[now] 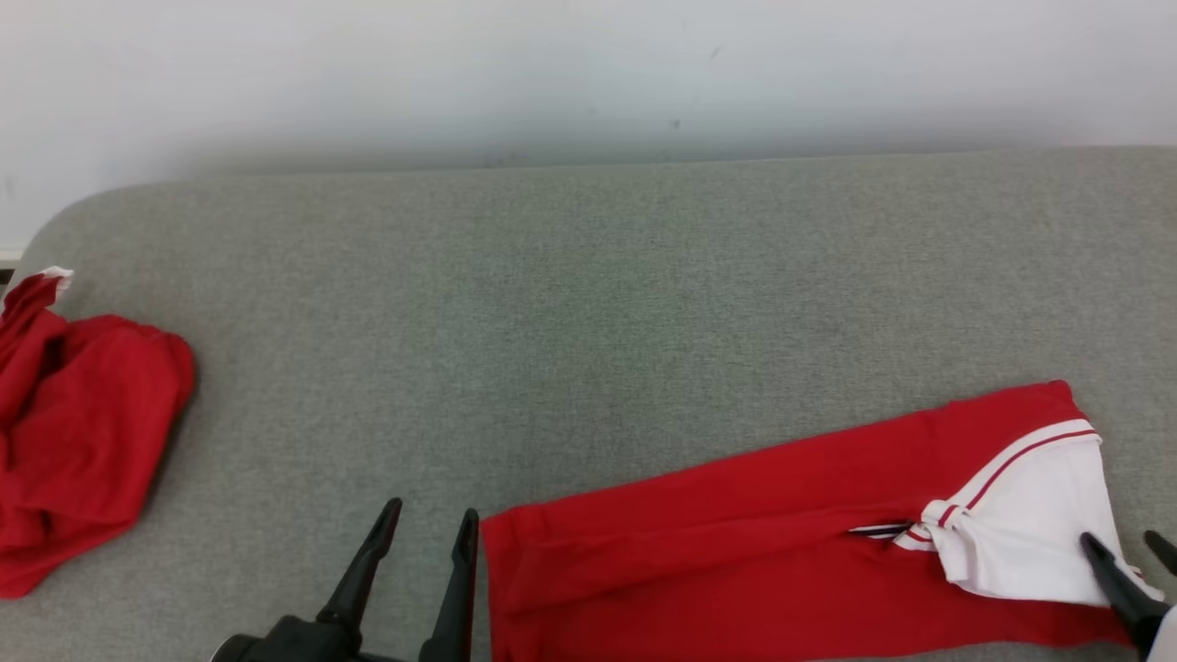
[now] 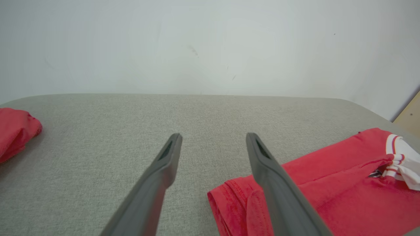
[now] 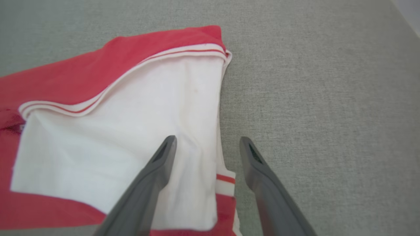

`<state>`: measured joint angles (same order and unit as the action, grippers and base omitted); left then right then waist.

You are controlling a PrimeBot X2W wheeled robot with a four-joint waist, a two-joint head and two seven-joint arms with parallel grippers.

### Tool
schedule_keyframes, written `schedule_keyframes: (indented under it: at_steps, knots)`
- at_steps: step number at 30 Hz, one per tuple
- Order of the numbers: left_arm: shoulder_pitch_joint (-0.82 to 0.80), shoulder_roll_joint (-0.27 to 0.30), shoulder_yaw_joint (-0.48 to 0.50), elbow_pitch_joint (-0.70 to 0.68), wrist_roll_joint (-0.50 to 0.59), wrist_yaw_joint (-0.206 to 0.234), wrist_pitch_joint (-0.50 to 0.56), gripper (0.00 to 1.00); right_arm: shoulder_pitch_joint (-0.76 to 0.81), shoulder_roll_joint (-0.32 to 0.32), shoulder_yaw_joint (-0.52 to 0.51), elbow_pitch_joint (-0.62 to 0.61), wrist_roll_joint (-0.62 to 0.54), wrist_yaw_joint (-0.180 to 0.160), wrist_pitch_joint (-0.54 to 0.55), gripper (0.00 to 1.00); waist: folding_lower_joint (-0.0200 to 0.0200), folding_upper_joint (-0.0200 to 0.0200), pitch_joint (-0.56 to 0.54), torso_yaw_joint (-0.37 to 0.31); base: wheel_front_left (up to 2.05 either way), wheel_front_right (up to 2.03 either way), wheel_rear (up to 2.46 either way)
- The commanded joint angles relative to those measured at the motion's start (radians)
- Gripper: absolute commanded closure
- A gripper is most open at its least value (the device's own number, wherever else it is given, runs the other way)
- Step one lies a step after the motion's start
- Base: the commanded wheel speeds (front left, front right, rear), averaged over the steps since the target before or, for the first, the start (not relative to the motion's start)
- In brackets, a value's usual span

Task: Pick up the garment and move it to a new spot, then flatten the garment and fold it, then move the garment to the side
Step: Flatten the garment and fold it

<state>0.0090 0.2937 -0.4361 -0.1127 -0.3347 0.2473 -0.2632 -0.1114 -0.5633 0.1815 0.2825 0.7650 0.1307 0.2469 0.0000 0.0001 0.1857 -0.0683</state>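
The left gripper (image 1: pixel 432 508) sits at the near edge, its two fingers spread apart with nothing between them, just beside the narrow red end (image 1: pixel 515 570) of the garment (image 1: pixel 699 542). The right gripper (image 1: pixel 1117 535) is also spread and empty, over the white panel (image 1: pixel 1039 496) at the garment's other end. In the right wrist view one finger lies over the white cloth and the other over bare table beside its edge. I cannot tell whether either finger touches.

The garment lies folded into a long red strip across the near right part of the grey table (image 1: pixel 588 303), slightly slanted, with the white panel and its striped trim at the right.

It looks like a soft, light knit: limp, not fragile and not slippery. Lifted from one point, it would probably sag and the fold would fall open. The safer hold is at both short ends together, pinching through all the layers and keeping the strip low and level. The white panel looks loose and bunched at its inner corner, so it may flip.

Farther left, well apart, a crumpled red heap (image 1: pixel 83 432) rests at the table's edge. Beyond is the pale wall (image 1: pixel 588 74).
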Motion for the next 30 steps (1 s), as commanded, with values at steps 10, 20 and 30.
schedule_keyframes:
  at_steps: [10,20,30]
  knots:
    - [0.033,-0.105,0.106,0.04,0.093,-0.117,-0.001,0.0,-0.083,0.051,0.051,0.193,-0.06,-0.001,0.041,0.0,0.0,-0.0001,0.022,0.035,0.0,0.0,0.0]
    - [0.046,-0.178,0.167,0.084,0.15,-0.201,-0.001,0.0,-0.129,0.079,0.166,0.192,0.052,0.004,0.032,1.0,0.0,-0.0001,0.021,0.045,0.0,0.0,0.0]
    - [0.067,-0.21,0.22,0.113,0.18,-0.243,-0.001,0.0,-0.176,-0.016,0.156,0.229,0.11,0.0,-0.063,1.0,0.0,-0.0001,-0.001,0.026,0.0,0.0,0.0]
